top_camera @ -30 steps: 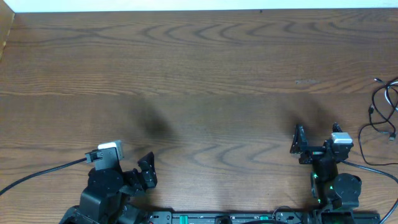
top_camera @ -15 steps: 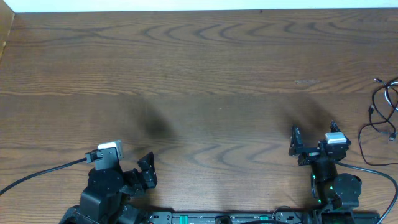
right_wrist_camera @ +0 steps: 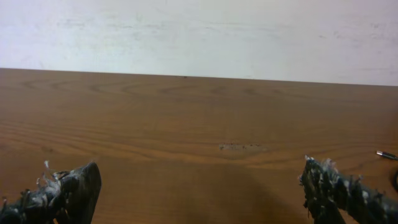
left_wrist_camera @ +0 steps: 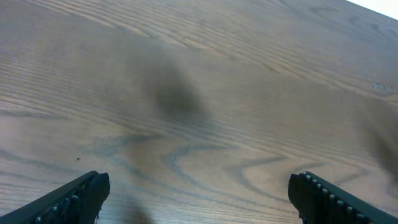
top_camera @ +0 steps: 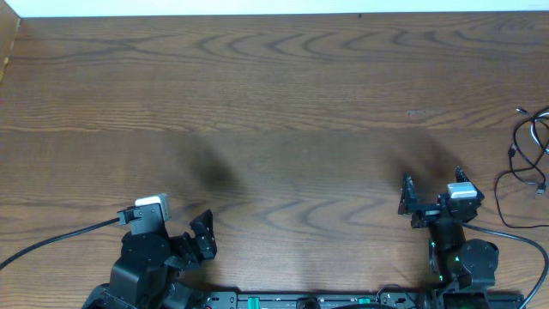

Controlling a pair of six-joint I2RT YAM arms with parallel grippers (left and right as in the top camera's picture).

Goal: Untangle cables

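Left gripper, right gripper — two, jaws spread, one tangle of cables at table edge

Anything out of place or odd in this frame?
The thin black and white cables lie tangled at the far right edge of the brown wooden table, partly cut off in the overhead view, well right of the open right hand. That hand's black fingers look frayed, with pale flecks. Nothing else stands out.

Brown table with wavy wood grain; cables black and white.
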